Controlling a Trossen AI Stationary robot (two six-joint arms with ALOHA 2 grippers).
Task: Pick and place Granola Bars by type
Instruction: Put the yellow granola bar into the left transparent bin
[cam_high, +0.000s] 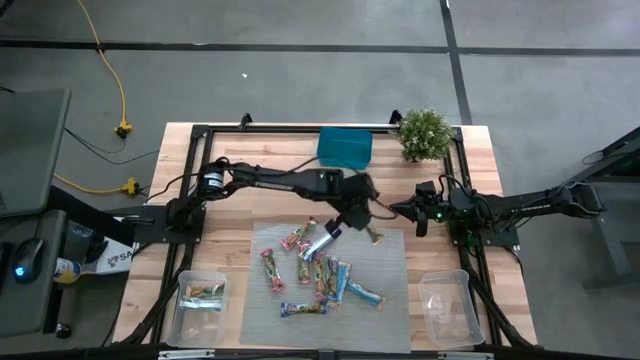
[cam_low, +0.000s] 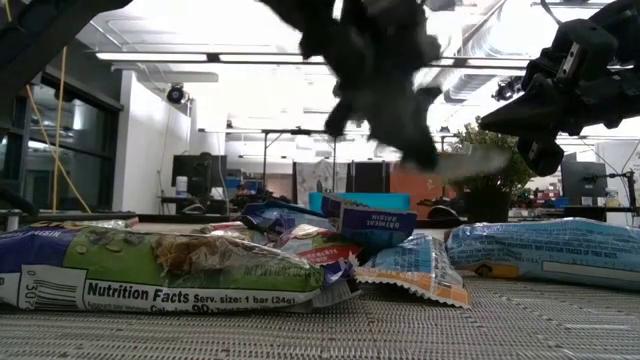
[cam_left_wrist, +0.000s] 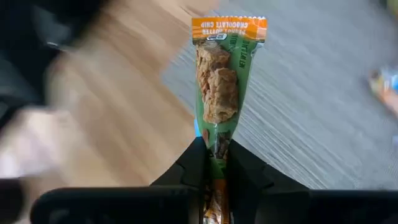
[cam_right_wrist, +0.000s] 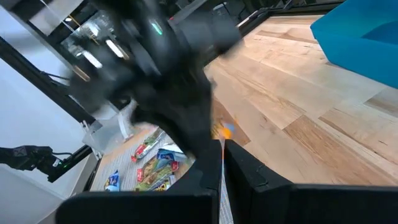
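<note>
Left arm reaches across the desk (cam_high: 180, 150) from the left, elbow bent, wrist over the far right part of the grey mat (cam_high: 390, 300). Left gripper (cam_high: 366, 222) has its fingers (cam_left_wrist: 198, 168) clamped on one end of a green-and-orange granola bar (cam_left_wrist: 217, 87); the bar sticks straight out ahead of the fingers, lifted off the mat.

Right arm comes in from the right edge, right gripper (cam_high: 420, 215) pointing at the left one, just beside it, fingers clenched, apparently on nothing, though the view is blurred.

Remaining granola bars (cam_high: 320, 272) lie scattered on the mat. One clear tub (cam_high: 202, 296) at the near left holds a bar or two; the other tub (cam_high: 447, 305) sits at the near right. Teal box (cam_high: 345, 148) and potted plant (cam_high: 424, 133) at the far edge.
</note>
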